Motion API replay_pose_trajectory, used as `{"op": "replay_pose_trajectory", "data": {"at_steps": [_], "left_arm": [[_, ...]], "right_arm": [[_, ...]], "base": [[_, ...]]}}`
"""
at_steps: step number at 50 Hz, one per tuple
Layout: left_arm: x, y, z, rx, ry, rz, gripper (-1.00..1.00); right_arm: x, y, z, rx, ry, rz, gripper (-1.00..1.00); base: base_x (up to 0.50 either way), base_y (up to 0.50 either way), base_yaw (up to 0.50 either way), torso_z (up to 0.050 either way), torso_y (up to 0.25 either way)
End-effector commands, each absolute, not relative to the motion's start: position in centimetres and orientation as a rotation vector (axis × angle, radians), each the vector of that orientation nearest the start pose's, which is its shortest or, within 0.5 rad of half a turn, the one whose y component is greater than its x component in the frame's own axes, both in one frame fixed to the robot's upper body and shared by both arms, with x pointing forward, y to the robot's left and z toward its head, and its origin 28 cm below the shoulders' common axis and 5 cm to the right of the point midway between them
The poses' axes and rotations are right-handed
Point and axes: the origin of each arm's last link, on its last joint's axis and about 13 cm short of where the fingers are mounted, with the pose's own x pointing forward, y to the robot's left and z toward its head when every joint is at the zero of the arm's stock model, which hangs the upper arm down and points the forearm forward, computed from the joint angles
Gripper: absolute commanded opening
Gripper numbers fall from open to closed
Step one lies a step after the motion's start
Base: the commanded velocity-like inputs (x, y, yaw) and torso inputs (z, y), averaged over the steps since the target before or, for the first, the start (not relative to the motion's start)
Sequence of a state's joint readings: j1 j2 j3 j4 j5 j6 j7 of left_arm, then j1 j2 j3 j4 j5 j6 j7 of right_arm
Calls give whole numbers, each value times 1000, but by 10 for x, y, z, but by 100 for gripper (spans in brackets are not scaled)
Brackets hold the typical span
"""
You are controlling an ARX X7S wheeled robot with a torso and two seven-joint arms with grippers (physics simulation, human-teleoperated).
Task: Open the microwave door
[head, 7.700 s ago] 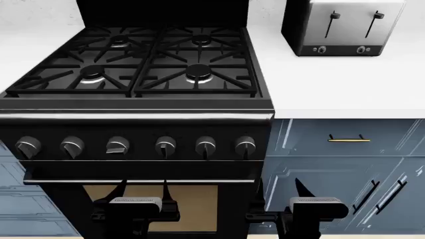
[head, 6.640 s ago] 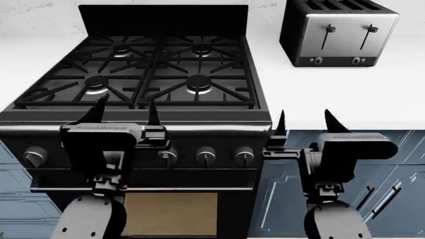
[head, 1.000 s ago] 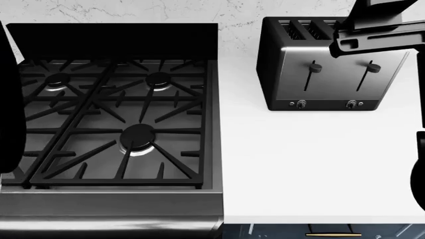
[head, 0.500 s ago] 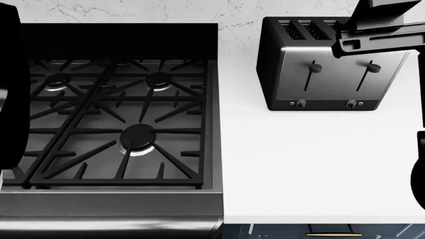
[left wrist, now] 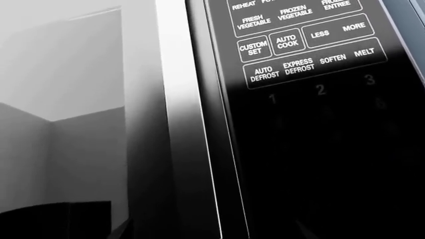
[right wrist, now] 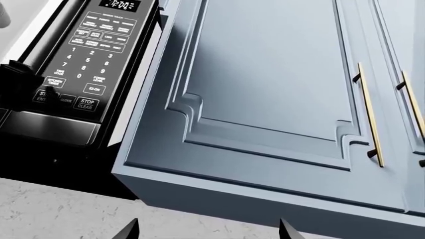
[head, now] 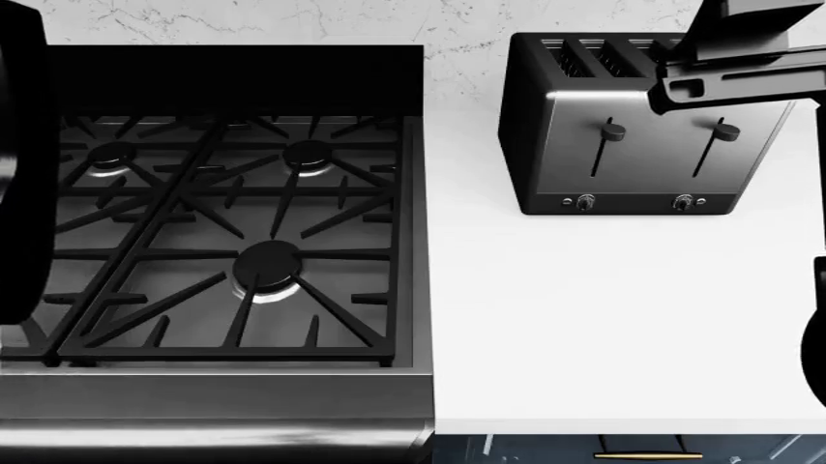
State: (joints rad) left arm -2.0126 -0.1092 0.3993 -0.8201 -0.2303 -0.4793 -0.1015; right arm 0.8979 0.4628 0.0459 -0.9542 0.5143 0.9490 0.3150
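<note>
Head view, left to right: the left arm (head: 19, 164) fills the left edge as a dark blur. Beside it sits the gas stove (head: 246, 261), then the white counter (head: 606, 319), with the toaster (head: 639, 135) at the back. The right gripper (head: 742, 58) is raised in front of the toaster's upper right corner.

Left wrist view: the microwave (left wrist: 199, 124) is seen at close range, with its door edge beside the control panel (left wrist: 305, 45). The left gripper's fingers are barely in frame; their opening cannot be determined.

Right wrist view: the microwave is mounted beside a blue wall cabinet (right wrist: 265, 99) with gold handles (right wrist: 369, 114). Both right fingertips (right wrist: 128, 229) stand well apart, holding nothing.
</note>
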Motion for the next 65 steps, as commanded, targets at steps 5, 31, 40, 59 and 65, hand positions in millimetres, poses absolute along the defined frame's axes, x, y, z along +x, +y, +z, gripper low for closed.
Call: {"op": "replay_pose_trajectory", "data": {"at_steps": [5, 31, 40, 59, 65], "left_arm": [[346, 210, 526, 187, -672, 74, -100], [341, 211, 528, 137, -682, 63, -100], [328, 209, 523, 127, -697, 38, -100], [301, 210, 522, 112, -732, -10, -100], [293, 211, 524, 113, -744, -21, -100]], "right_arm": [[202, -135, 319, -181, -849, -29, 100], [200, -135, 321, -183, -855, -28, 100], [200, -135, 320, -180, -854, -26, 100], [199, -134, 322, -180, -856, -21, 100], [199, -134, 322, -180, -858, -18, 100]], "base": [[0, 0, 0, 0, 0], [0, 0, 0, 0, 0], [0, 0, 0, 0, 0], [0, 0, 0, 0, 1], [0, 0, 0, 0, 0]]}}
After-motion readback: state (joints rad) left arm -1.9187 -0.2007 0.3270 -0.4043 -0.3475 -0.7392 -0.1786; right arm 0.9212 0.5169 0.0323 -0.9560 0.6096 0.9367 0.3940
